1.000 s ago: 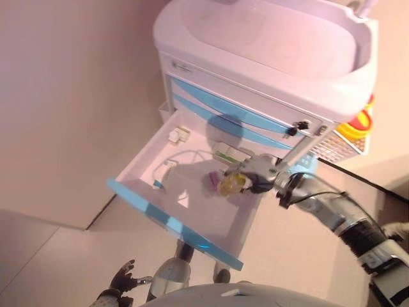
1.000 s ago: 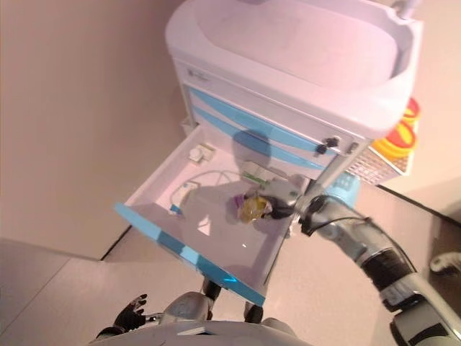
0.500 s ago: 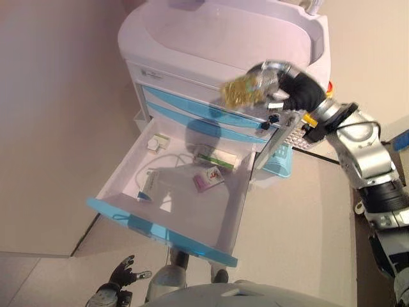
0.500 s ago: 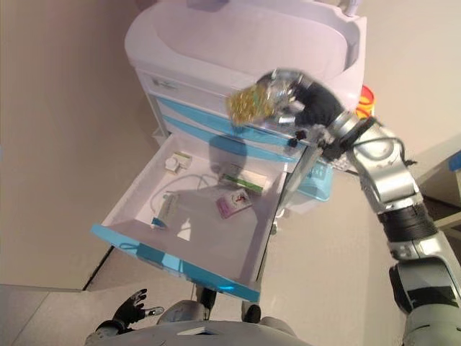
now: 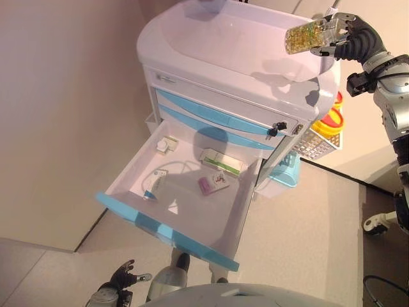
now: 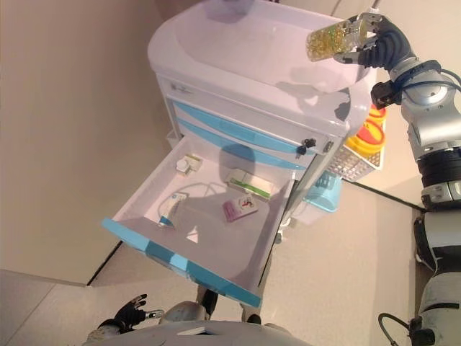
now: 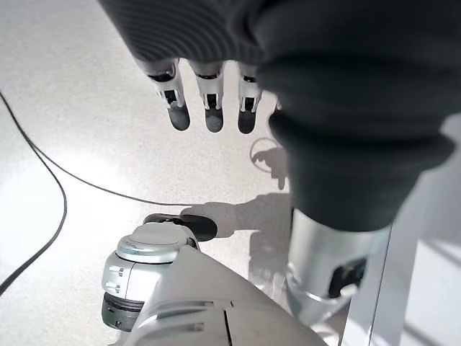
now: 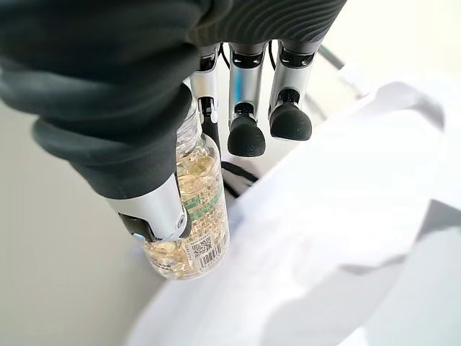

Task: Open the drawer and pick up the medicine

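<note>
well, the right hand [image 5: 348,35] grips the medicine bottle [image 5: 307,37] high over the cart top [image 5: 243,38]; a weak pinch could drop it.

Head pair: high, steeply down on the cart [image 5: 255,77] and open drawer [image 5: 185,192], both sharing this. Left wrist: close, along the left hand [image 7: 209,108] toward the floor [image 7: 65,108]. Right wrist: close, along the right hand [image 8: 144,108], bottle [image 8: 191,216] over the cart.
</note>
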